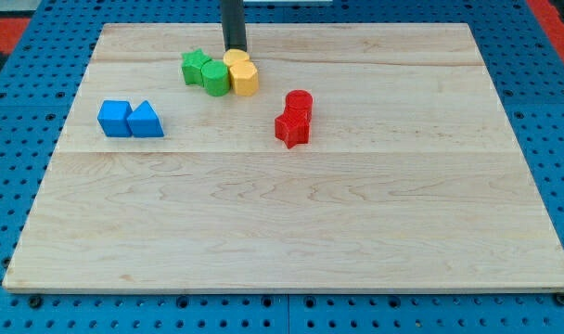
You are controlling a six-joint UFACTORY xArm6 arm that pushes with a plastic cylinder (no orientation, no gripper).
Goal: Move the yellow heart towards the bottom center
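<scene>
The yellow heart-shaped block sits near the top of the pale wooden table, a little to the view's left of centre, and its exact outline is hard to make out from this angle. There are no jaws on this arm, so nothing is clenched or released; it ends in a straight dark rod, and my tip stands just behind the yellow block on the view's top side, touching it or nearly so.

In the one camera view, a rounder green block presses against the yellow one on its left side, and a green star-like block lies beyond it, clear of the yellow one. I judge this the chief risk: a push straight down the view may drag the rounder green block along, or let the yellow block pivot against it and slip off my tip to one side.

A red block pair, a rounded red block above a red star-like block, lies down and to the view's right, near the route. If the yellow block drifts right, it could strike them and scatter them.

A blue cube and a blue triangular block sit well apart at the view's left and seem out of harm's way.

The bottom centre lies far off, so small heading errors may grow.
</scene>
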